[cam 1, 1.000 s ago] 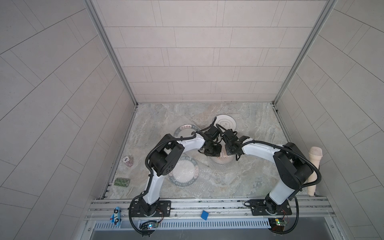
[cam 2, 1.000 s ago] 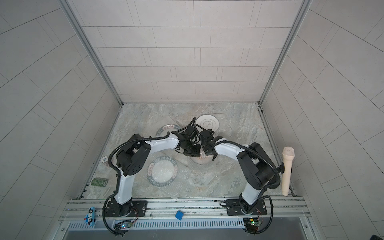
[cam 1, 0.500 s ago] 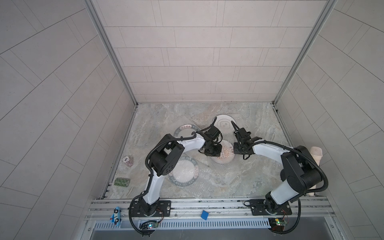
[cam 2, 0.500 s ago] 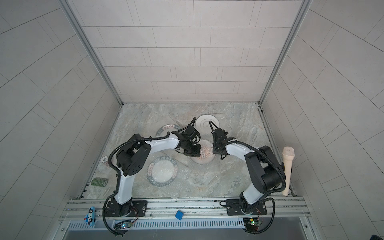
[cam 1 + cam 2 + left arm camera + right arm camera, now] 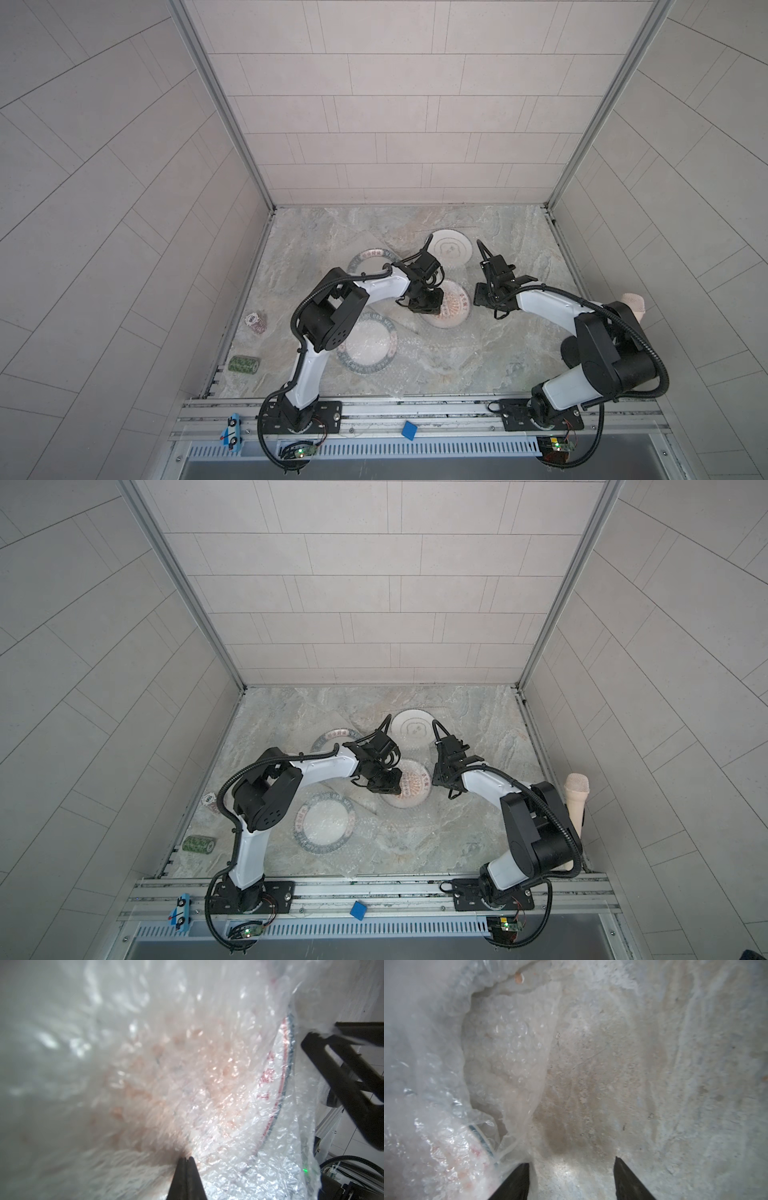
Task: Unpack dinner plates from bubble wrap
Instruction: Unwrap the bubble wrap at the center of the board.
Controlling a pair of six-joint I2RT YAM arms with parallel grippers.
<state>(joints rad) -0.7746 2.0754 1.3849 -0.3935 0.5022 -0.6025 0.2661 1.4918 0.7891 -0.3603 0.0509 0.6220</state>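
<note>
In both top views the left gripper (image 5: 424,306) sits at the left edge of the orange plate (image 5: 455,307), near the middle of the marble table (image 5: 519,357). The right gripper (image 5: 482,297) hangs just right of that plate. A grey-ringed plate (image 5: 451,249) lies above it in the frame and looks uncovered. A green-rimmed plate (image 5: 368,347) lies at lower left, with loose bubble wrap (image 5: 419,368) spread flat beside it. A second green-rimmed plate (image 5: 368,257) shows partly behind the left arm. From this height I cannot tell whether a thin sheet lies over any of these three.

In the left wrist view the left gripper (image 5: 187,1160) shows at bottom centre with its jaws closed tip to tip. They appear to pinch a pucker of bubble wrap (image 5: 145,1064). The orange plate (image 5: 268,1076) shows through the wrap, its red lettered rim curving down the right of the frame, so it is still covered.

In the right wrist view the right gripper (image 5: 571,1167) has its jaws wide apart at the bottom, with only bare table between them, so it holds nothing. The wrap's edge (image 5: 517,1142) touches the finger on the left of the frame.

The task looks mostly done. What remains is to lift the sheet off the orange plate.
</note>
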